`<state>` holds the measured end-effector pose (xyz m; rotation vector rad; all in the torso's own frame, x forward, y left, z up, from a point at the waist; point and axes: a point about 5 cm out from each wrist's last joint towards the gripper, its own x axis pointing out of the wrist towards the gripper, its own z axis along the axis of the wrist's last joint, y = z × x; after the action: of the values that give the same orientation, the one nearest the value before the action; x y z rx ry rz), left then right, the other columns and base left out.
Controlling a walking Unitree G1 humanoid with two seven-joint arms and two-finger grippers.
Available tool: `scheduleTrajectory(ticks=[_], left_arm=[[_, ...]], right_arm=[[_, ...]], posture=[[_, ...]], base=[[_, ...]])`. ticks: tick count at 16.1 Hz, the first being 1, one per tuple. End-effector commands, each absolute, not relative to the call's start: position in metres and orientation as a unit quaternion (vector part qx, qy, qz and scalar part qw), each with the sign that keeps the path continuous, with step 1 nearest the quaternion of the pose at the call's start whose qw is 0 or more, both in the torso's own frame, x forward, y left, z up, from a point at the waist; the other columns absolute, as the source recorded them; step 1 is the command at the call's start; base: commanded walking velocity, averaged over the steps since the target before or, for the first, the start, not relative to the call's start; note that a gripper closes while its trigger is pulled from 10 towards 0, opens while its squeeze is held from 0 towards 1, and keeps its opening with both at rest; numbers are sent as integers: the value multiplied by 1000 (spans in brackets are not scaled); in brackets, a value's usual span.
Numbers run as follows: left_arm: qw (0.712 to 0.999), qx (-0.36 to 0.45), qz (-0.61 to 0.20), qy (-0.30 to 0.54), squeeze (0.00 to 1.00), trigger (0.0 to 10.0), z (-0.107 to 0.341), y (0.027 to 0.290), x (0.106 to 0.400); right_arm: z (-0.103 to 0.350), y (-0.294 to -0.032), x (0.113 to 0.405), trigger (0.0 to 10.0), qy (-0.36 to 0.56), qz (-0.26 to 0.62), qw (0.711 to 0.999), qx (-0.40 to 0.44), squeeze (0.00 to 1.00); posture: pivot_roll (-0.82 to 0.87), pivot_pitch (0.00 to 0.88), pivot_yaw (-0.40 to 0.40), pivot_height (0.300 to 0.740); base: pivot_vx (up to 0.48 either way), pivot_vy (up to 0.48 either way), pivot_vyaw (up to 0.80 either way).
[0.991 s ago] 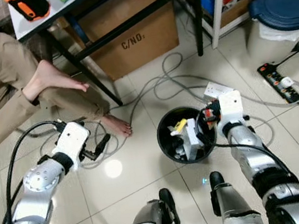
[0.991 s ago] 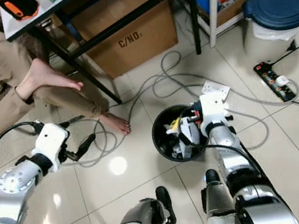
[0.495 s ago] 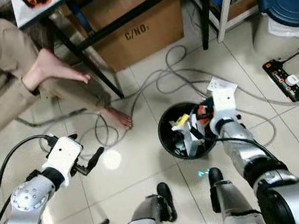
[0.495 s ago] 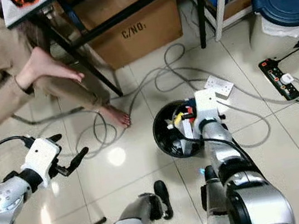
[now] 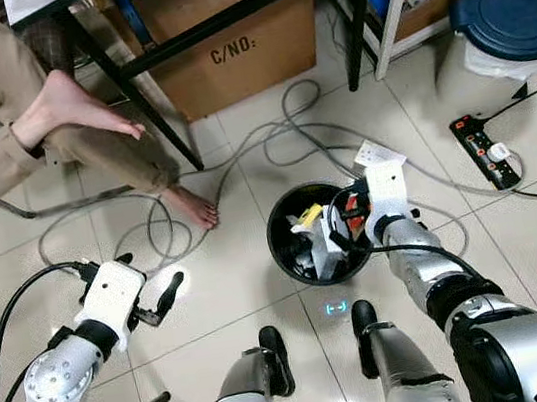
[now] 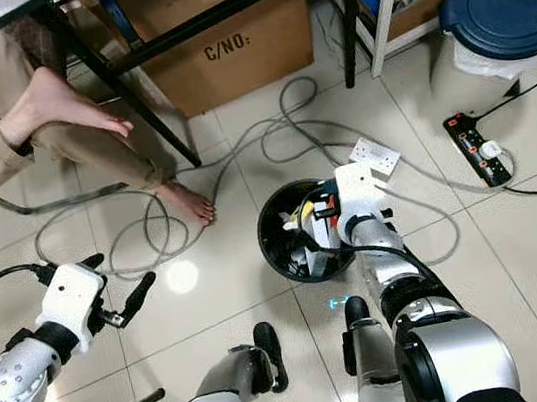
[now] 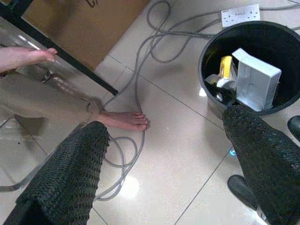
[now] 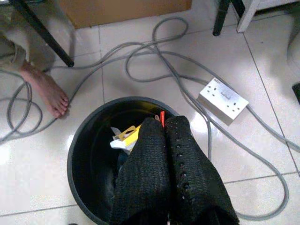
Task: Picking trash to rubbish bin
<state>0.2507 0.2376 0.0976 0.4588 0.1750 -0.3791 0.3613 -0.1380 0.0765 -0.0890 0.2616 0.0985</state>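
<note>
Right, closest to me are my own two black feet (image 5: pixel 272 357) on the pale tiled floor (image 5: pixel 242 296). On my left side the left gripper (image 5: pixel 162 300) hangs above a bare stretch of tile, its two fingers (image 7: pixel 70 173) spread wide apart with nothing between them. On my right, the right gripper (image 8: pixel 164 159) is poised over the right rim of the black rubbish bin (image 5: pixel 281 250), its fingers pressed together; a red piece is caught between them. The bin stands on the floor just ahead of my feet and already holds trash: a white box (image 7: pixel 258 79) and a yellow piece (image 7: pixel 226 65). Just beyond the bin lies a white socket block (image 8: pixel 222 99) among loops of grey cable (image 5: pixel 281 149) that sprawl across the tiles. To the far left, a person's bare foot (image 5: pixel 192 207) rests on the floor beside the cable, with another foot (image 5: pixel 66 100) raised above it and tan trouser legs behind. Further back stands a cardboard box (image 5: pixel 234 34) under a black-framed surface (image 5: pixel 211 17). At the far right a black power strip (image 5: pixel 483 151) lies on the tiles near a bin with a blue lid (image 5: pixel 513 13)
</note>
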Motion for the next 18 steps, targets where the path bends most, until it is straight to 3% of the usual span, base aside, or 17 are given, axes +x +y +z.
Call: scheduleTrajectory(ticks=[1,6,10,18], left_arm=[[954,223,-169,107,0,10000,92,248,242],[947,246,-165,128,0,10000,99,266,227],[944,256,-162,133,0,10000,105,272,225],[942,262,-148,149,0,10000,107,283,209]], right_arm=[[64,-132,354,10000,153,59,985,-46,0],[75,-131,361,10000,133,46,990,-31,0],[88,-110,367,10000,112,67,991,-18,0],[104,-92,376,10000,97,81,992,-19,0]], posture=[[272,454,157,740],[331,474,206,740],[351,479,220,740],[395,502,210,740]], base=[[0,0,0],[0,0,0],[0,0,0],[0,0,0]])
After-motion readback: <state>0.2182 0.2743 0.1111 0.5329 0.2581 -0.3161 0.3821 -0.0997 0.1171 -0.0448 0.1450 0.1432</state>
